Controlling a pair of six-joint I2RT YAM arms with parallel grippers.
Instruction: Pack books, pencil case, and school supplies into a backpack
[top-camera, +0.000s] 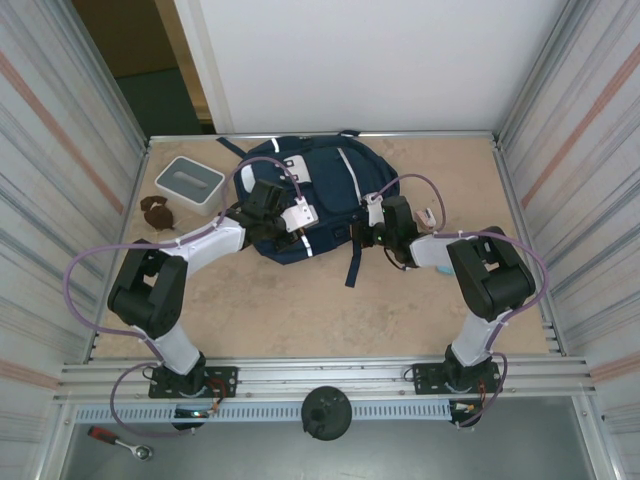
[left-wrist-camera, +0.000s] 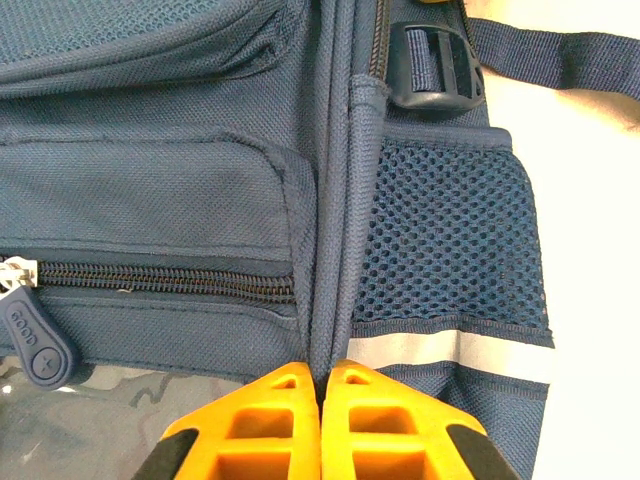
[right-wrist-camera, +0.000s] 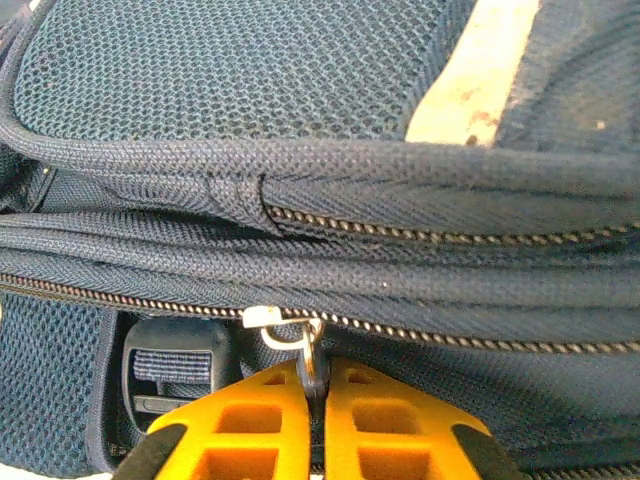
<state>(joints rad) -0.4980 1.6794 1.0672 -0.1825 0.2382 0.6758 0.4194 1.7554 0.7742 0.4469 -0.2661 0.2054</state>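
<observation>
Navy backpack (top-camera: 330, 185) touches pressed-together left fingers (left-wrist-camera: 272, 425) at its seam (left-wrist-camera: 326, 200); right fingers (right-wrist-camera: 258, 425) pinch its zipper pull (right-wrist-camera: 312, 362).

Top view: both sides of the backpack's (top-camera: 310, 190) near edge are covered by the arms, so no grip can be read there. A small brown item (top-camera: 157, 210) beside the white-and-grey box (top-camera: 190, 182) is too small to identify. Right wrist view: the zip pull (right-wrist-camera: 312, 352) is partly buried between the closed fingers of the right gripper (right-wrist-camera: 315, 372), and a buckle (right-wrist-camera: 170, 375) is partly behind them. Left wrist view: a second pull (left-wrist-camera: 33, 340) is cut by the left edge.
</observation>
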